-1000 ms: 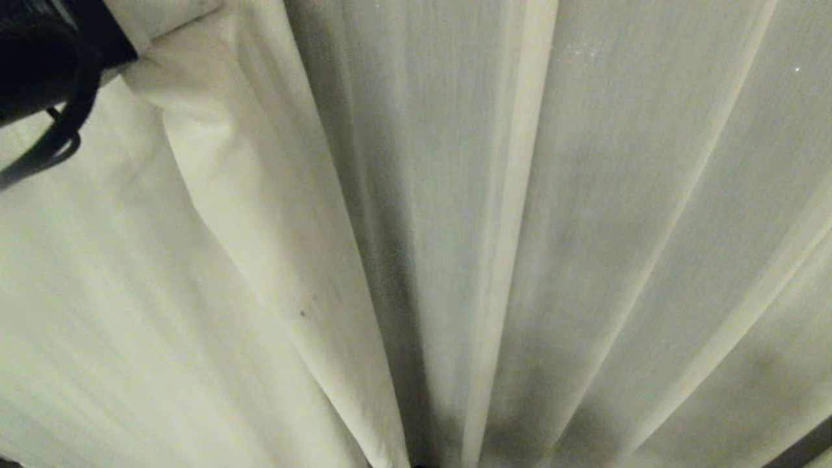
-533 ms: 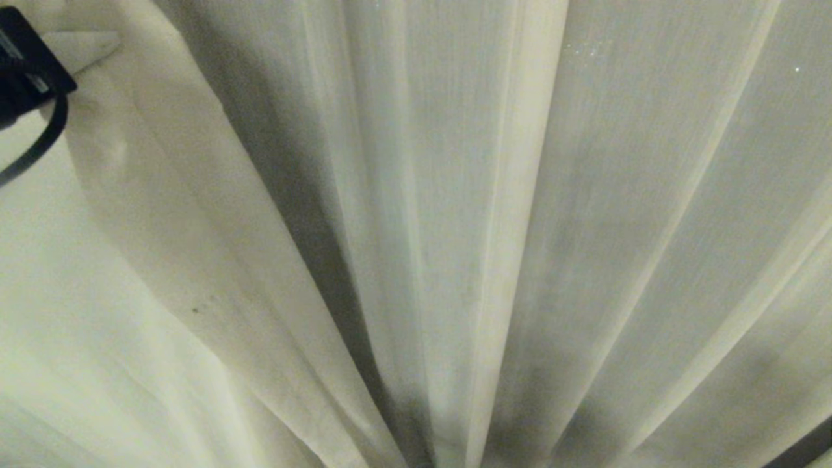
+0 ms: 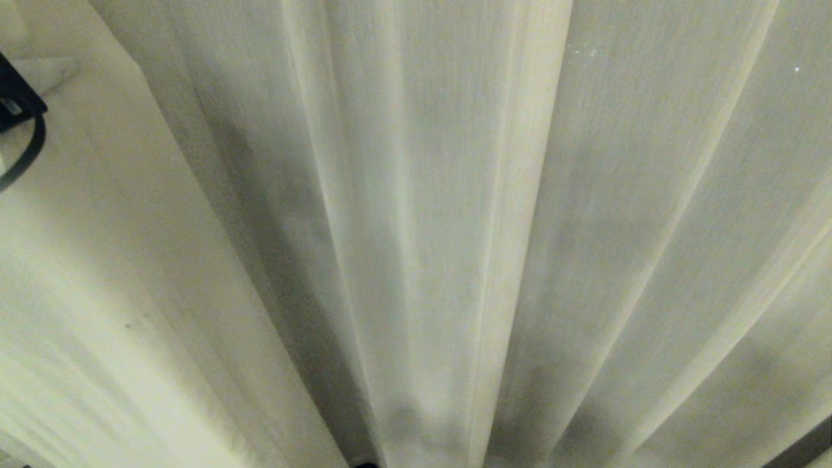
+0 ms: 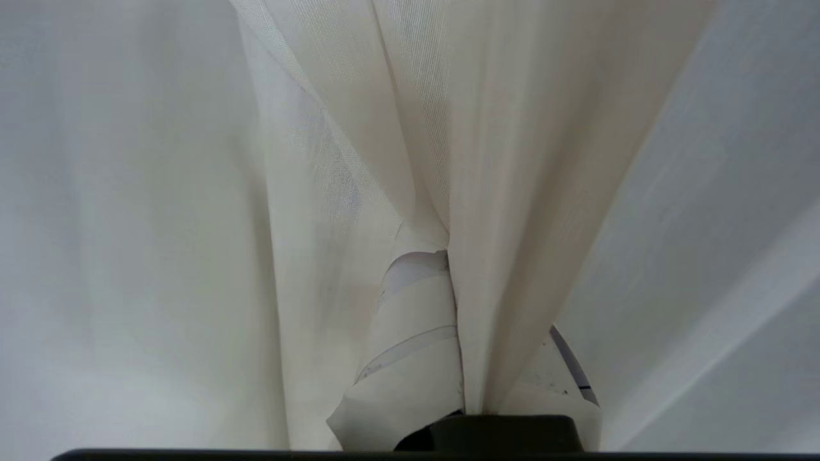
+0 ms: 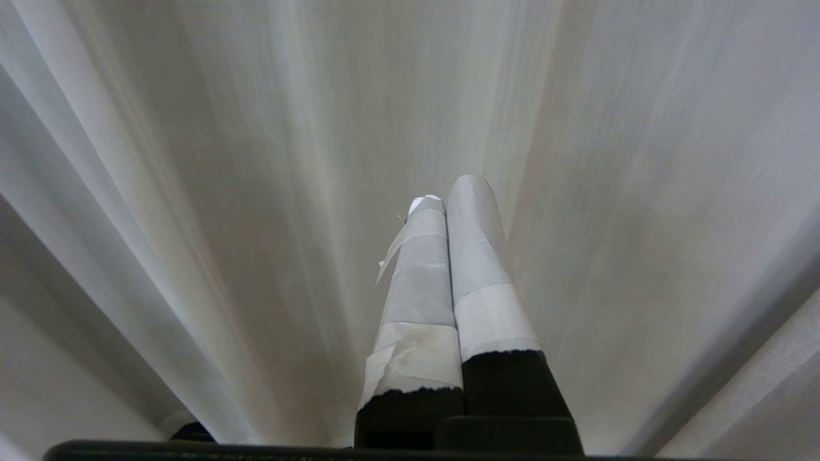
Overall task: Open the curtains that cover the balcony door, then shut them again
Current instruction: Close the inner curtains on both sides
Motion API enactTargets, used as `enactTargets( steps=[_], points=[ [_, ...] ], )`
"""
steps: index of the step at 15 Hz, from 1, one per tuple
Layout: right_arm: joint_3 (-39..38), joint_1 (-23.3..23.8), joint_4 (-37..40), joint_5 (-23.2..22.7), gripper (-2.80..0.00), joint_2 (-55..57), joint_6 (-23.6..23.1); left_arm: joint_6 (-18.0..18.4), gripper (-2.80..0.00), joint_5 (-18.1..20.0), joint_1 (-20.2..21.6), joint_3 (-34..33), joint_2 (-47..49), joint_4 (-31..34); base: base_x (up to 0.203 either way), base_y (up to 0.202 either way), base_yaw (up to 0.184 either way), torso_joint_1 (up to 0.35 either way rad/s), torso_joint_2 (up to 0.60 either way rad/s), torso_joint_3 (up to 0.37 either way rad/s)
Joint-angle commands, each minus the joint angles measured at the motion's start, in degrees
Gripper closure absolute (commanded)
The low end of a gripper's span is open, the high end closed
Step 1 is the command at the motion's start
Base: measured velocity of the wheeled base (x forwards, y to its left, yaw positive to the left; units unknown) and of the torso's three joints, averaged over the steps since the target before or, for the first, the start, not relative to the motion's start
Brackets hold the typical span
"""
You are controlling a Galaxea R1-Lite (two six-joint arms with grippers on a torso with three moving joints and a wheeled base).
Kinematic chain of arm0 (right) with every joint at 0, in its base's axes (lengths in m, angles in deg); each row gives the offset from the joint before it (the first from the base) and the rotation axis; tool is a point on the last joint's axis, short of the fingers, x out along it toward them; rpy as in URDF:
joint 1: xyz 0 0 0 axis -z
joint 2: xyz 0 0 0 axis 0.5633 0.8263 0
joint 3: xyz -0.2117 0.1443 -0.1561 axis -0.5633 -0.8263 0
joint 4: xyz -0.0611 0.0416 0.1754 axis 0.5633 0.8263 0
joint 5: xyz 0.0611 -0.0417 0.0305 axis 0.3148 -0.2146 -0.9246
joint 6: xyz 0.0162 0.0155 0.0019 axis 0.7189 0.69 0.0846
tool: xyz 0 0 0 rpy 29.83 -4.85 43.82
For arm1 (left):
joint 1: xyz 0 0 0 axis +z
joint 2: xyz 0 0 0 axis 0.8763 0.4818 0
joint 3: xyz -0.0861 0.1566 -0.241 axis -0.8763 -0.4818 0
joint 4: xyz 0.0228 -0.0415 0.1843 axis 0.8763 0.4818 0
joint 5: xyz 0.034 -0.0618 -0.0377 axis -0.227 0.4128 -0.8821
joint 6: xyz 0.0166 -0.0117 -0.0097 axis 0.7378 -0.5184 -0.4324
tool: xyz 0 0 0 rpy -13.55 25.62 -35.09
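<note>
1. The curtains [image 3: 455,227] fill the whole head view: cream fabric hanging in long vertical pleats that fan out from a point low in the middle of the picture. No glass or frame of the balcony door can be made out behind the cloth.
2. At the far left edge of the head view, high up, a small black part of the left arm [image 3: 14,104] and a loop of dark cable show against the fabric. A thicker, more opaque fold of curtain runs diagonally down from there toward the lower middle.
3. In the left wrist view, the left gripper [image 4: 458,333] is closed on a bunched fold of the curtains [image 4: 500,192]. One taped white finger [image 4: 416,346] is plain to see beside the cloth; the other is mostly hidden behind it. The fabric gathers tightly at the grip and spreads out beyond it.
4. In the right wrist view, the right gripper [image 5: 451,198] has its two taped fingers pressed together, holding nothing. It points at the pleated curtain [image 5: 256,192], with fabric on every side.
5. At the bottom right corner of the head view a dark strip [image 3: 806,448] peeks out past the curtain's edge; what it is cannot be told.
</note>
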Motion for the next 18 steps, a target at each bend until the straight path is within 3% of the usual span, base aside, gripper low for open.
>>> enactTargets(
  steps=[1, 2, 8, 10, 18],
  points=[
    [0.0, 0.01, -0.06, 0.0, 0.0, -0.02, -0.04, -0.08, 0.0, -0.02, 0.82, -0.18, 0.57, -0.05, 0.0, 0.0, 0.0, 0.0, 0.0, 0.0],
    [0.0, 0.01, -0.04, 0.0, 0.0, -0.02, -0.04, -0.08, -2.8, -0.02, 1.26, -0.29, 0.67, -0.05, 0.0, 0.0, 0.0, 0.0, 0.0, 0.0],
    [0.0, 0.01, -0.04, 0.0, 0.0, -0.02, -0.04, -0.52, -2.8, 0.04, 3.17, -2.85, -0.77, -0.05, 0.0, 0.0, 0.0, 0.0, 0.0, 0.0],
    [0.0, 0.01, -0.04, 0.0, 0.0, -0.02, -0.04, -3.49, -2.8, -0.03, 3.35, -4.26, -2.77, 0.02, 0.0, 0.0, 0.0, 0.0, 0.0, 0.0],
    [0.0, 0.01, -0.04, 0.0, 0.0, -0.02, -0.04, -3.33, -2.8, 0.16, 5.37, -9.1, -7.63, 0.03, 0.0, 0.0, 0.0, 0.0, 0.0, 0.0]
  ],
)
